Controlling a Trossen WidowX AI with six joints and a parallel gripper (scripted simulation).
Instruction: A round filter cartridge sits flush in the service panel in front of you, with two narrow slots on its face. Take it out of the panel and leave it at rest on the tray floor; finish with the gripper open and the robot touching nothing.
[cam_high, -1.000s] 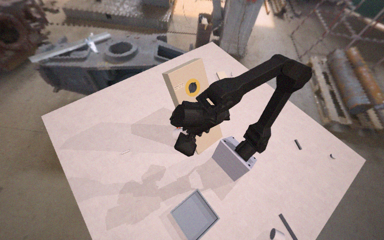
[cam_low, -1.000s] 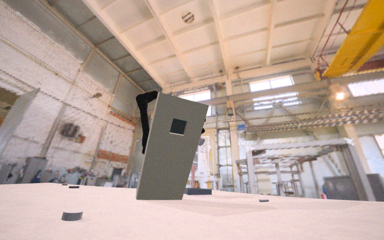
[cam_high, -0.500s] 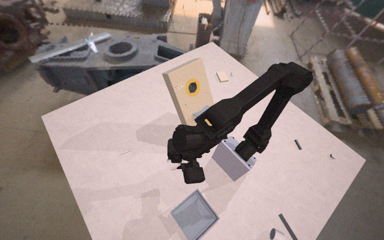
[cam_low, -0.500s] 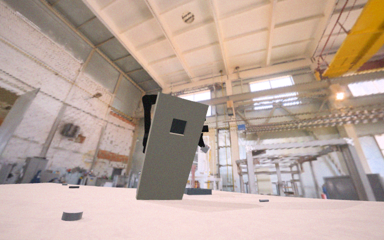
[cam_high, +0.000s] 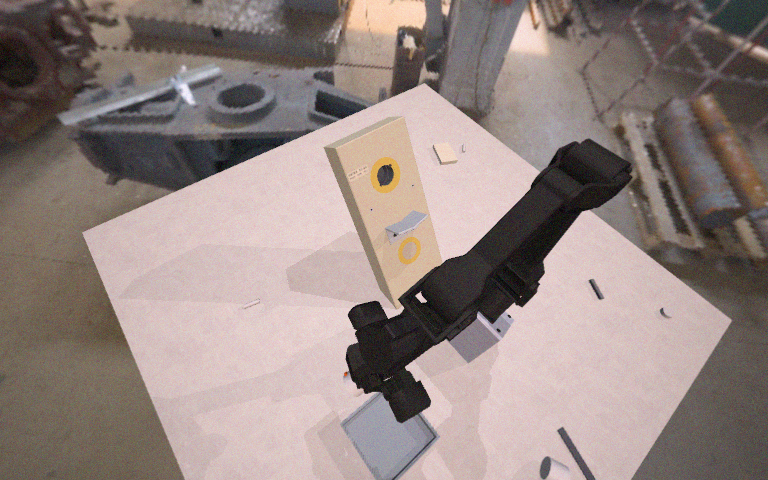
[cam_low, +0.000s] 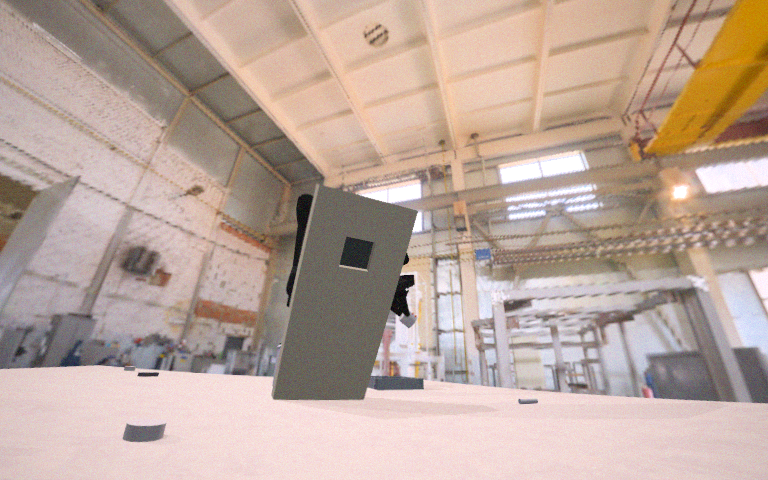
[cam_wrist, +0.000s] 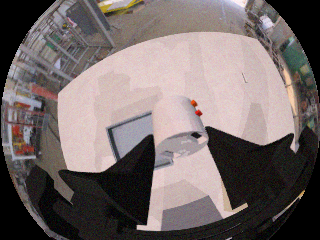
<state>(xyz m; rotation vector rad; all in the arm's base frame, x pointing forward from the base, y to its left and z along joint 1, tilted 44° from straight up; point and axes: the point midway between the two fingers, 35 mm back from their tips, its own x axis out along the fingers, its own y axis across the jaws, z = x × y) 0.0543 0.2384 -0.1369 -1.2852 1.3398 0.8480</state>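
Note:
The pale round cartridge (cam_wrist: 176, 117) (cam_high: 352, 386) (cam_low: 407, 320) is out of the panel, with small orange-red tabs on its side. My gripper (cam_wrist: 179, 135) is shut on it and holds it above the table, near the tray (cam_high: 376, 438) (cam_low: 396, 383) (cam_wrist: 131, 134). In the wrist view the cartridge and a finger cover part of the tray. The arm hides most of the cartridge in the top view. One dark slot shows clearly on its near face. The beige panel (cam_high: 396, 198) (cam_low: 334, 328) stands tilted, with a dark open socket (cam_high: 385, 175) inside a yellow ring.
A grey bracket (cam_high: 406, 222) juts from the panel above a lower yellow ring (cam_high: 400, 256). A lilac-grey block (cam_high: 474, 341) is under the arm. A cream block (cam_high: 444, 153), a white cylinder (cam_high: 557, 468) and dark bars (cam_high: 595, 288) (cam_high: 576, 452) lie on the table.

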